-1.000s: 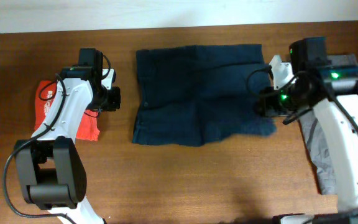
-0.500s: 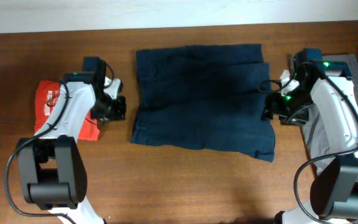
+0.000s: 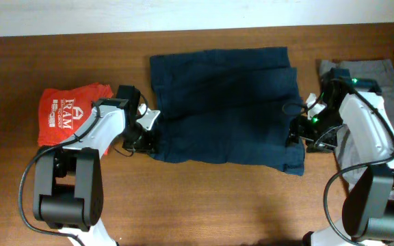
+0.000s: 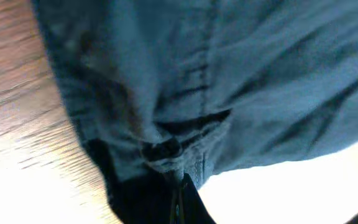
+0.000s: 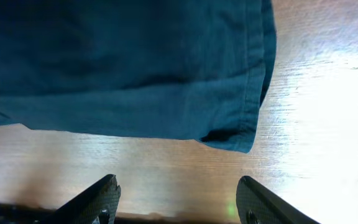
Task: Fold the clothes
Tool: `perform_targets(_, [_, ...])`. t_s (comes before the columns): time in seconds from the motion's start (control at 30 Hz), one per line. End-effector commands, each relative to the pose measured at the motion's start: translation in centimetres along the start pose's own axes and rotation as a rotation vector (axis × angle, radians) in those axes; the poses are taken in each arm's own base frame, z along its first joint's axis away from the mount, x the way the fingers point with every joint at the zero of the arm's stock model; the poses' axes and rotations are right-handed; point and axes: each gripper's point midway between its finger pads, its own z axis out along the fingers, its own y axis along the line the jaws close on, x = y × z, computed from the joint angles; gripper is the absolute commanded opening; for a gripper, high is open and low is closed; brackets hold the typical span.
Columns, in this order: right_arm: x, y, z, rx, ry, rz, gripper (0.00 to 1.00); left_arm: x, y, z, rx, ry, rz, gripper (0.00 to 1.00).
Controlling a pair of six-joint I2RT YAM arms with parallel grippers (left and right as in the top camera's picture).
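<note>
The navy shorts (image 3: pixel 221 102) lie spread flat in the middle of the table. My left gripper (image 3: pixel 148 139) is at their lower left corner. In the left wrist view its fingers (image 4: pixel 180 190) are shut, with the puckered hem of the navy shorts (image 4: pixel 166 149) pinched at their tips. My right gripper (image 3: pixel 298 134) hovers by the lower right corner. It is open (image 5: pixel 182 199) over bare wood, and the corner of the shorts (image 5: pixel 229 134) lies just ahead of the fingers, untouched. A red T-shirt (image 3: pixel 70 113) with white print lies at the left.
Grey-khaki shorts (image 3: pixel 371 72) lie at the far right, partly under my right arm. The table's back edge (image 3: pixel 197 29) meets a white wall. Bare wood (image 3: pixel 204 205) runs along the front of the table.
My left gripper moved right from the red T-shirt to the shorts' lower left corner and shut. The shorts' right leg, bunched a second ago, now lies flat, and my right gripper has opened wider.
</note>
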Motion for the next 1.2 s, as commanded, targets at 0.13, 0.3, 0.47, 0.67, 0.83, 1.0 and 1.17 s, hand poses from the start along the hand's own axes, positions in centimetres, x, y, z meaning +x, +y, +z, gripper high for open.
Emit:
perform_targets(0.13, [1.4,-0.4,1.8,-0.009,0.051,0.018,0.66,1.3,8.0,-3.6,-0.276,-0.006,-0.341,0.01])
perform_targets(0.3, [2.4,2.6,5.2,-0.207,0.066,-0.083,0.61,1.6,9.8,-4.8,-0.220,-0.045,-0.426,0.00])
perform_targets(0.47, [3.7,4.3,7.8,-0.277,0.082,-0.131,0.54,1.5,9.9,-4.8,-0.219,-0.051,-0.425,0.00])
perform_targets(0.67, [4.0,7.3,8.7,-0.382,0.050,-0.253,0.28,1.4,9.9,-4.8,-0.220,-0.057,-0.423,0.00])
perform_targets(0.83, [3.6,7.0,8.7,-0.367,0.041,-0.230,0.04,1.6,10.2,-4.9,-0.234,-0.051,-0.426,0.00])
perform_targets(1.0, [3.2,5.8,7.4,-0.376,0.009,-0.176,0.04,1.8,10.0,-4.9,-0.232,-0.042,-0.427,0.00])
perform_targets(1.17, [4.8,3.0,7.4,-0.284,0.086,-0.038,0.47,1.7,10.1,-4.9,-0.233,-0.047,-0.426,0.00])
